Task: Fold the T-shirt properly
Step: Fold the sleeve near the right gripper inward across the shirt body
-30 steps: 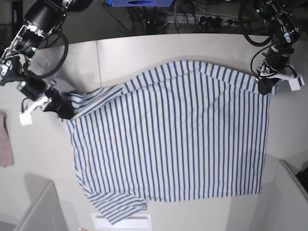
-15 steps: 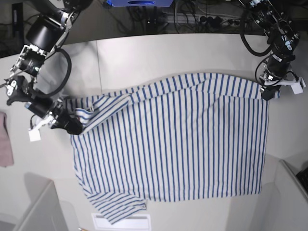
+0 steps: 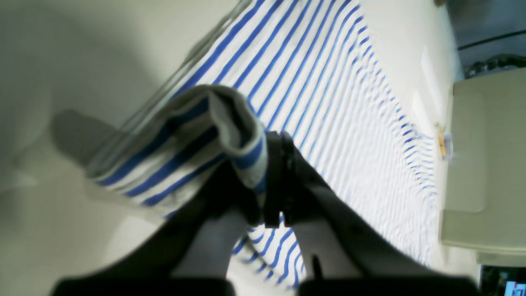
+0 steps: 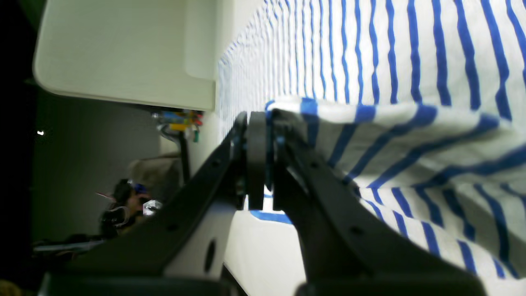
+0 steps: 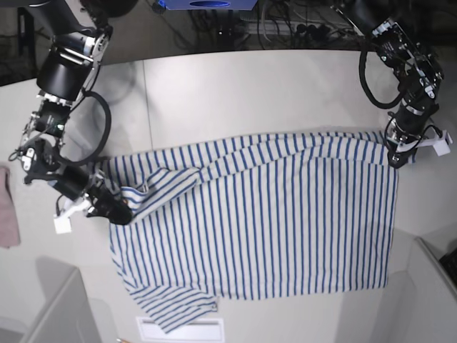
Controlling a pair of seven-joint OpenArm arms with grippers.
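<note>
Two tools pinch the T-shirt (image 5: 264,221): left tool (image 5: 395,158) at 3 o'clock, right tool (image 5: 118,212) at 9, so you can carry its top edge over the desk (image 5: 214,93).

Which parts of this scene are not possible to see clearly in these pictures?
- T-shirt neck label: not visible in any view.
- Left gripper pad contact: left wrist view, blurred, cloth wraps it.
- Right gripper: base view, tips buried in cloth.
- Pink cloth: cut off by base view's edge.
</note>
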